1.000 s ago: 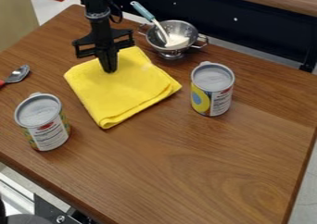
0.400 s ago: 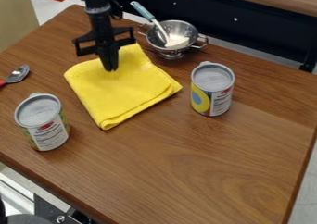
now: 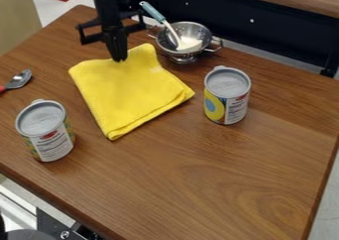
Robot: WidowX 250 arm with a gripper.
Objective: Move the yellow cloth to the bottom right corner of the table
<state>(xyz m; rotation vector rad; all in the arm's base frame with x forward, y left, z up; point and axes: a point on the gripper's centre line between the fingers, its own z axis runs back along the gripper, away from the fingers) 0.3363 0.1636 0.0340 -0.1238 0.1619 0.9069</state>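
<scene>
One roughly square yellow cloth [image 3: 129,95], corner toward view's bottom

cans [image 3: 227,95]: 2 | cloth [image 3: 129,92]: 1 | colander [image 3: 197,31]: 1 | blue-handled utensil [image 3: 152,11]: 1 | spoon [image 3: 21,79]: 1 | end effector [image 3: 119,59]: 1

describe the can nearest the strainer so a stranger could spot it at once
On the brown table, find the yellow cloth, then look right of it. A grey-lidded can stands there. Unlike the other can near the left edge, it shows a blue spot on yellow.
</scene>
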